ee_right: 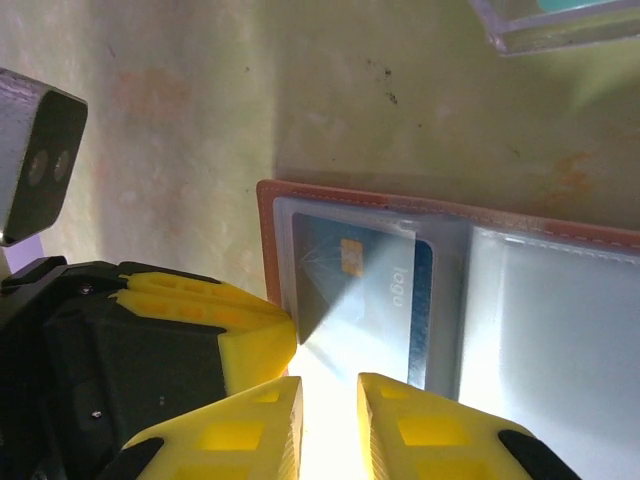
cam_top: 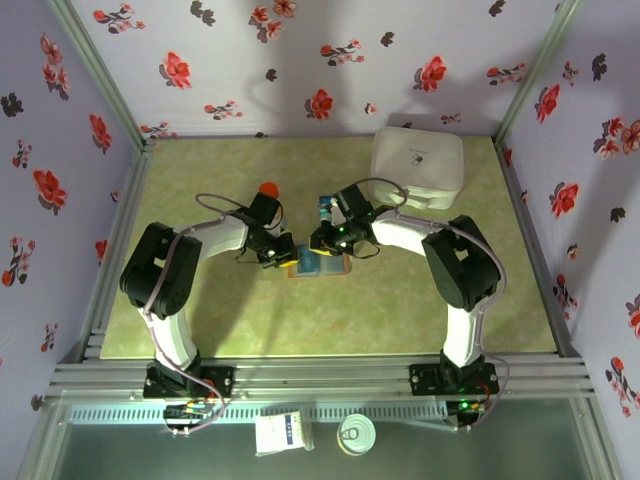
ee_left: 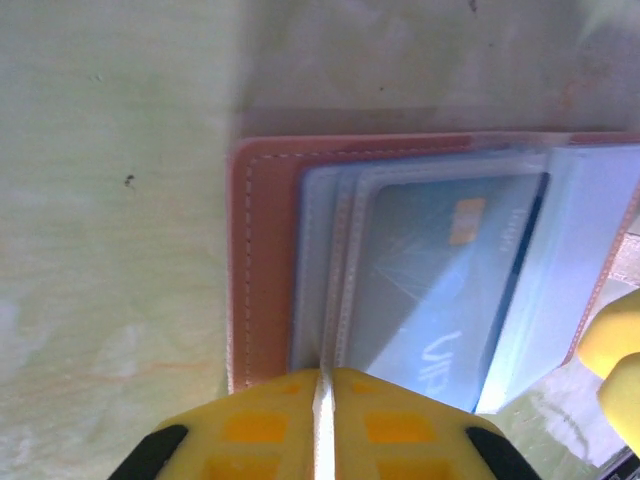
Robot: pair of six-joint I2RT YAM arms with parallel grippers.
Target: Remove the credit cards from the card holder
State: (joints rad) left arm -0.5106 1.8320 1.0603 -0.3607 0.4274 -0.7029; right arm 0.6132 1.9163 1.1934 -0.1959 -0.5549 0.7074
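Note:
The tan-brown card holder (cam_top: 322,265) lies open on the green table between my two grippers. In the left wrist view its brown edge (ee_left: 260,260) frames clear sleeves, and a blue credit card (ee_left: 450,270) sits inside one. My left gripper (ee_left: 323,400) is shut on the thin edge of a clear sleeve. From the right wrist camera, the same card (ee_right: 360,290) shows in its sleeve in the card holder (ee_right: 265,215). Just over the card's near end, my right gripper (ee_right: 330,420) stands open by a narrow gap. Glare hides what lies in that gap.
A large white rounded box (cam_top: 418,166) stands at the back right. A clear plastic tray (ee_right: 560,25) lies just beyond the card holder, and an orange object (cam_top: 267,188) sits behind the left arm. The left gripper's yellow fingers (ee_right: 235,320) crowd the right gripper's left side.

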